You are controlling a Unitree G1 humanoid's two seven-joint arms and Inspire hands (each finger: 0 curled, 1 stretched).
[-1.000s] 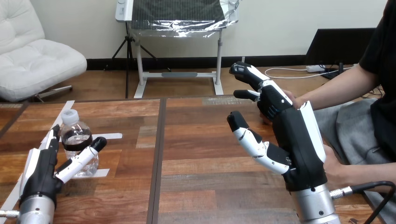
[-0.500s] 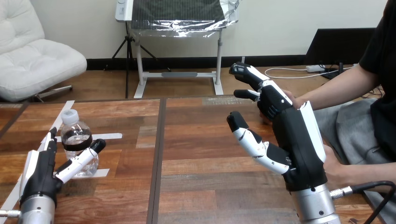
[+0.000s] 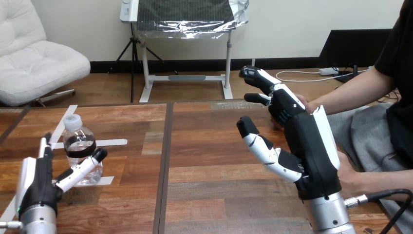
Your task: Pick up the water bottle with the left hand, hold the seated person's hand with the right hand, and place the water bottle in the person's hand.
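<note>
Water bottle point(image 3: 80, 146) upright on table point(image 3: 214, 146) at view's left, on white tape marks point(image 3: 114, 142); not yet lifted. Your left hand point(image 3: 39, 183) just beside it; fingers straight, thumb out across bottle's front, nothing gripped. Your right hand point(image 3: 311, 146) raised beside person's hand point(image 3: 303, 101); fingers spread, not curled round it; contact, cannot tell. Judged early: grasp, hand-hold and handover all left for you.

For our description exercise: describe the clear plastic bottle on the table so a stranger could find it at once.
Look at the left half of the brown wooden table, where white tape strips lie. The clear plastic bottle stands upright beside the robot's open left hand; its white cap and dark band mark it out.
</note>
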